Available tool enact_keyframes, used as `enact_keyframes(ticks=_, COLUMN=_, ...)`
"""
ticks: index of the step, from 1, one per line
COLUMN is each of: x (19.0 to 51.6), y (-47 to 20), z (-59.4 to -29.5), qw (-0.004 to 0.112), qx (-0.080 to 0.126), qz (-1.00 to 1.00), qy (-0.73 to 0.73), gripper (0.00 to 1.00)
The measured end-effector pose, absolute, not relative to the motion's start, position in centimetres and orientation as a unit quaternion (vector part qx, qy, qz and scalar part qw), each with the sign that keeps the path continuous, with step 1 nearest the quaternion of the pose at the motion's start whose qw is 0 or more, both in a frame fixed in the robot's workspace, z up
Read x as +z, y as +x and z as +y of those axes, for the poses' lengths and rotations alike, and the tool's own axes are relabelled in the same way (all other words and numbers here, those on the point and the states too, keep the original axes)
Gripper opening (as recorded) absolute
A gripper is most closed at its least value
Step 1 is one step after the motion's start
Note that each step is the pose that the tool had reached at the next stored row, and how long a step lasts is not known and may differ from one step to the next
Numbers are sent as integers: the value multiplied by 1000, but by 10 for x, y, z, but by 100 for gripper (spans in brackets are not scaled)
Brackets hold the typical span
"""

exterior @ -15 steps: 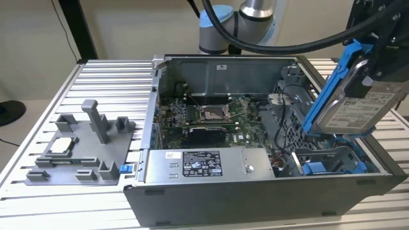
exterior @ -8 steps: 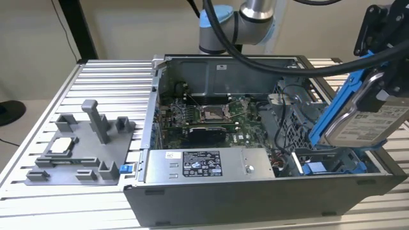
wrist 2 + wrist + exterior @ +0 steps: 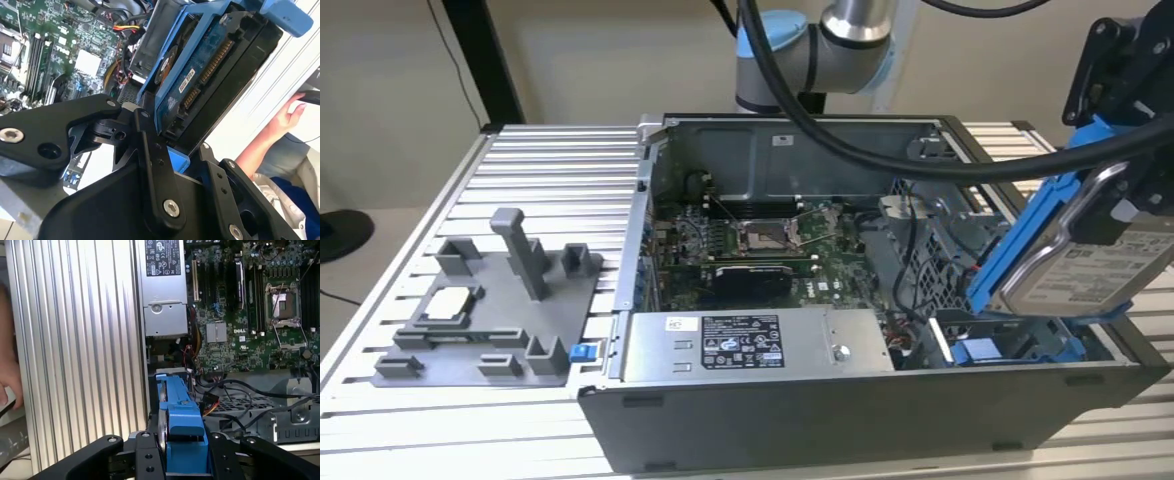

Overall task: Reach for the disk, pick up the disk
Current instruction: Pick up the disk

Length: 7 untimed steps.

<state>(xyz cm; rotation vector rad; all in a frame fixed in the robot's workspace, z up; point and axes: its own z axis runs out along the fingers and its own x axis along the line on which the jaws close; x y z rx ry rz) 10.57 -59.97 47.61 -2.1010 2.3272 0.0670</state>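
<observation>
While the open computer case (image 3: 761,300) lies on the ribbed metal table (image 3: 547,180), the disk (image 3: 1081,255) hangs tilted above the case's end at the exterior view's right, clear of its drive bay. Clamped on the disk's blue bracket (image 3: 182,432), the gripper (image 3: 182,467) has its black fingers (image 3: 150,165) closed against both sides. A person's hand (image 3: 285,120) shows beyond the table edge.

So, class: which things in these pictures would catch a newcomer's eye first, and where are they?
The hard drive in its blue bracket, tilted and lifted above the open computer case at the exterior view's right, gripped by the black gripper. Next, the green motherboard inside the case, and the grey fixture on the ribbed table at the exterior view's left.
</observation>
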Motion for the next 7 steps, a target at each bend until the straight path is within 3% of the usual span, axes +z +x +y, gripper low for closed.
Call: enact_keyframes(ticks=7, x=476, y=104, z=-600, qw=3, qx=21, qz=742, qy=-670, gripper=0)
